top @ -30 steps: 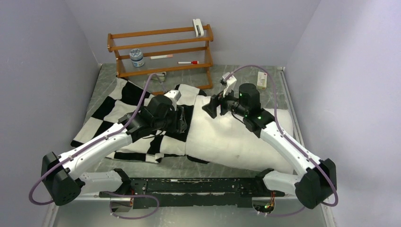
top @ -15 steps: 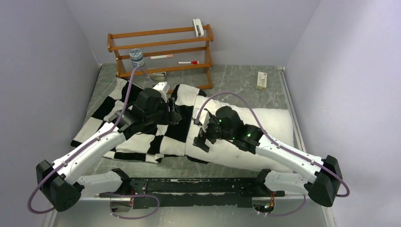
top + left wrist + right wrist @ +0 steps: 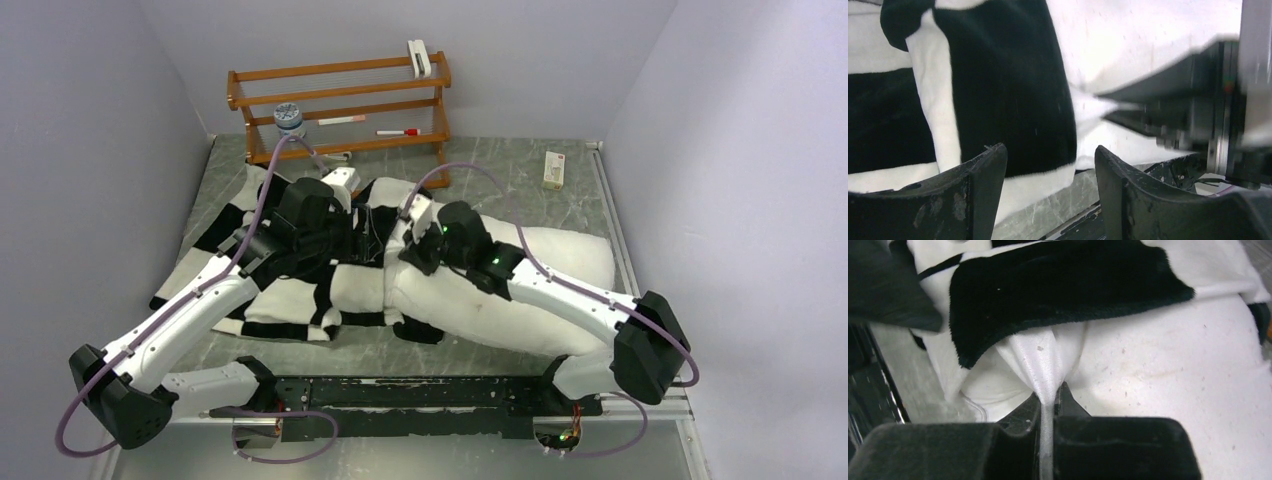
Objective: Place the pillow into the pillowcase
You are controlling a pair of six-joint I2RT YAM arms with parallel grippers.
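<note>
Starting at the near edge of the table (image 3: 500, 170), the two arms reach forward and meet over the middle of the cloth. The right gripper (image 3: 1050, 390) is pressed together on a thin fold of the pillow (image 3: 1173, 380) – only its white cover, pinched up at the end that lies under the black hem of the pillowcase (image 3: 1063, 285). The left gripper (image 3: 1050, 152) has its fingers apart, with nothing between them. It hovers just beside the same hem, and the checkered plush is in front of it.

The pillow lies on the right half of the table. Its left end is just inside the mouth of the pillowcase and the greater part is outside. The pillowcase is spread to the left, flat and a little rumpled.

I judge the pillow to be light, plump and very soft. A pinch takes the cover only, so the filling may lag and the smooth cloth may slip out of the jaws. A corner or a seam seems a firmer place to hold. The pillowcase looks limp and probably clings – its upper hem at the mouth is where I would take it, to lift the opening.

Farther back stand a wooden shelf (image 3: 340, 110) and a small box (image 3: 553, 168).
</note>
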